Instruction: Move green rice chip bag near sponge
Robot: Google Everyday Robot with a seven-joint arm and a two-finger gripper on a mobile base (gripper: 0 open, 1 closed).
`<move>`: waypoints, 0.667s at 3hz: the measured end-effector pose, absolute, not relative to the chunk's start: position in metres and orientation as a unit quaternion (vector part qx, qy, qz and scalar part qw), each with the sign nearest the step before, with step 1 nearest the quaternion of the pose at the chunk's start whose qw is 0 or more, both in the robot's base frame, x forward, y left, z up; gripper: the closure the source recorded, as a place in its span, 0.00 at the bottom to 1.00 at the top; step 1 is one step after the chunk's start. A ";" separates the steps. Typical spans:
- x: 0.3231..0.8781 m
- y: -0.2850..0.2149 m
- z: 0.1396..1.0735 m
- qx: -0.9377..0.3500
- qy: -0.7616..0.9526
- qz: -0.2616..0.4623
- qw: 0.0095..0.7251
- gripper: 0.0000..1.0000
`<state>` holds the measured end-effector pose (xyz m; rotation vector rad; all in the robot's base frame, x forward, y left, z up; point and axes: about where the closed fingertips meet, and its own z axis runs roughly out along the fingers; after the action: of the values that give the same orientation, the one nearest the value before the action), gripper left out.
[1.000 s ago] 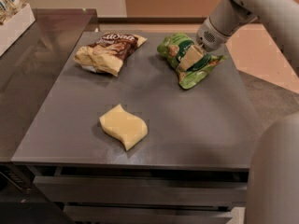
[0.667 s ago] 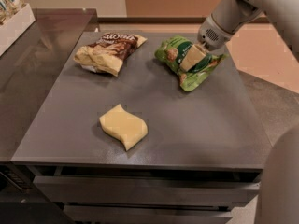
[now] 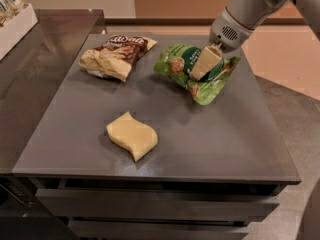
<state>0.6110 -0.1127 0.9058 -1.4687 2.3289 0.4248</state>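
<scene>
Camera view: gripper [image 3: 200, 70] on left-shifted green bag [image 3: 173, 64]

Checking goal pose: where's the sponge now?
Camera view: sponge lies front-centre on the table, apart from the brown bag behind-left; gripper is at the green bag, back right.

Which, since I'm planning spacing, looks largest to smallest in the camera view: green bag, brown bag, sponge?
1. green rice chip bag, with the gripper on it, and brown snack bag: too alike to rank.
2. sponge: smallest, though nearest.
</scene>
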 end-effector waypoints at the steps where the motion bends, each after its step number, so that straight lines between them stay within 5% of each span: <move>1: 0.585 -0.098 0.912 -0.549 0.802 0.167 0.167 1.00; 2: 0.561 -0.079 0.912 -0.574 0.780 0.190 0.163 1.00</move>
<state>0.5607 -0.0792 0.9122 -1.6362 2.2250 0.5423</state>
